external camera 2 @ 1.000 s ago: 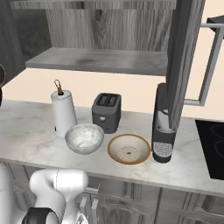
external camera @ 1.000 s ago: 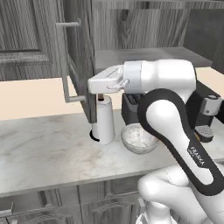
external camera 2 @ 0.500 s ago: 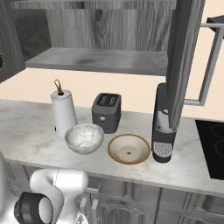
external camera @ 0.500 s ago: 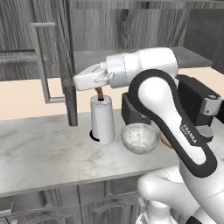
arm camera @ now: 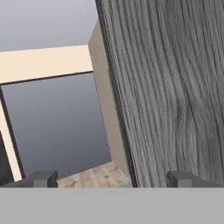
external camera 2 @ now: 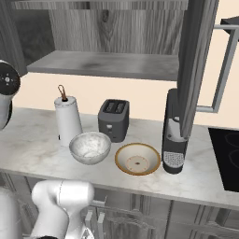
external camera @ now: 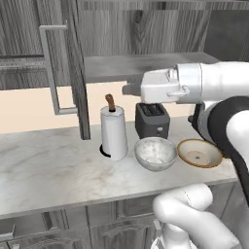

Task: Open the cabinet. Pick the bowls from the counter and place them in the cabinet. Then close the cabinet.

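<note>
With both cabinet (external camera 2: pixel 107 65) doors swung open, the end effector (arm camera: pixel 111 178) stood wide open and empty, while the speckled bowl (external camera 2: pixel 90 147) and tan bowl (external camera 2: pixel 137 158) sat on the surface (external camera 2: pixel 28 140), not yet shelved.

- The cabinet (external camera 2: pixel 107 65) is seen with both dark grey wood-grain doors swung open and one bare grey shelf.
- The speckled grey-white bowl (external camera 2: pixel 90 147) is set upright near the counter's (external camera 2: pixel 205 179) front edge.
- The tan bowl (external camera 2: pixel 137 158), brown-rimmed and shallower, is placed just beside it, upright.
</note>
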You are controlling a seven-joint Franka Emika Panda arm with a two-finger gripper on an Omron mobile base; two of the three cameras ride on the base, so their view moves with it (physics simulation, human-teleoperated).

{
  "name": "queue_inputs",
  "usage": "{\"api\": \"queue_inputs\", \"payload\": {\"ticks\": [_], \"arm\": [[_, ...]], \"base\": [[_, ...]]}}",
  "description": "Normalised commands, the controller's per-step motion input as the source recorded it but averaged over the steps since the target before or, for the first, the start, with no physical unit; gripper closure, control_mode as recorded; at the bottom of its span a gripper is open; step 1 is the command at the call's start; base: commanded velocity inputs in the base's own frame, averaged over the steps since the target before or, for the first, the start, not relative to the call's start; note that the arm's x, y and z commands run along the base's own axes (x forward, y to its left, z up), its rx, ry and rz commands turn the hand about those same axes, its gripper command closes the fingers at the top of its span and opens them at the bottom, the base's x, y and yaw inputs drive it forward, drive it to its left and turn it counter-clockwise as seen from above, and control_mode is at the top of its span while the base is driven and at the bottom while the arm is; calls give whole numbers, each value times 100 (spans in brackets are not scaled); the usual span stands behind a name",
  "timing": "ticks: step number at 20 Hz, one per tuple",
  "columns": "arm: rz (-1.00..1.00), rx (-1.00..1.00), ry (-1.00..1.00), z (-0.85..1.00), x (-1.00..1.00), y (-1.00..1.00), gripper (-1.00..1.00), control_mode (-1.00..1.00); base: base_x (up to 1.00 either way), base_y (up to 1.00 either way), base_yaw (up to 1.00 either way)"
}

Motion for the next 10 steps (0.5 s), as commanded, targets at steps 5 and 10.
{"api": "queue_inputs", "payload": {"ticks": [5,10], "arm": [[-26,4,21,31,-48,-95,-100,-100],[-43,0,42,22,-36,-98,-100,-100]], "base": [[0,0,0],[0,0,0]]}}
